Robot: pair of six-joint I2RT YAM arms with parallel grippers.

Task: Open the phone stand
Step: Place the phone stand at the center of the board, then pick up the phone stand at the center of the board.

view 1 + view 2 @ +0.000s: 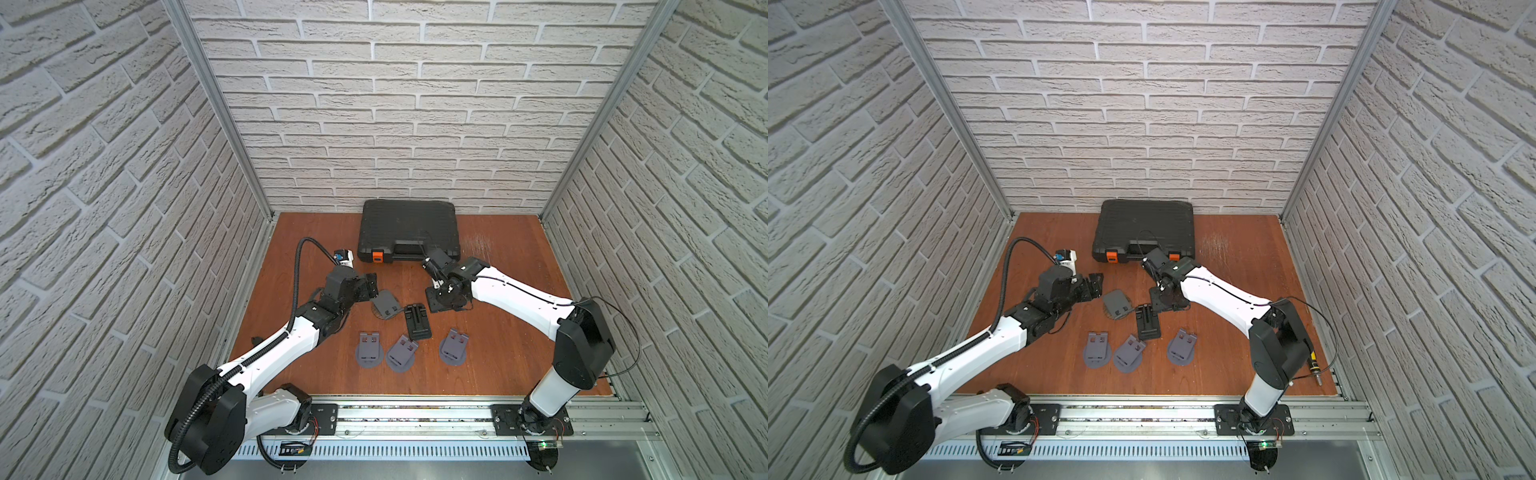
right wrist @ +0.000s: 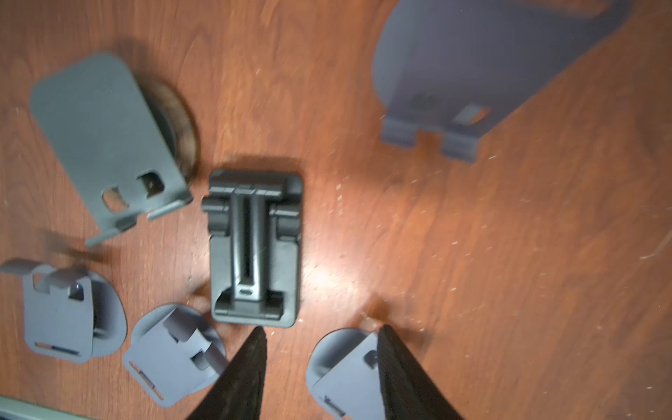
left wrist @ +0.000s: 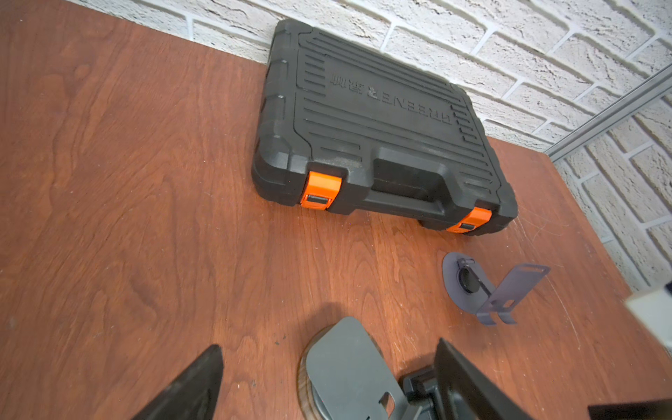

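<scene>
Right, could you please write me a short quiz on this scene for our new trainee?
1. True or false: the black phone stand lies folded flat on the table.
2. How many grey stands sit in the row nearest the robot's base? A two, B three, C five.
3. Fill in: the left tool stands ____ (open or shut).
Key: 1 true; 2 B; 3 open.
</scene>
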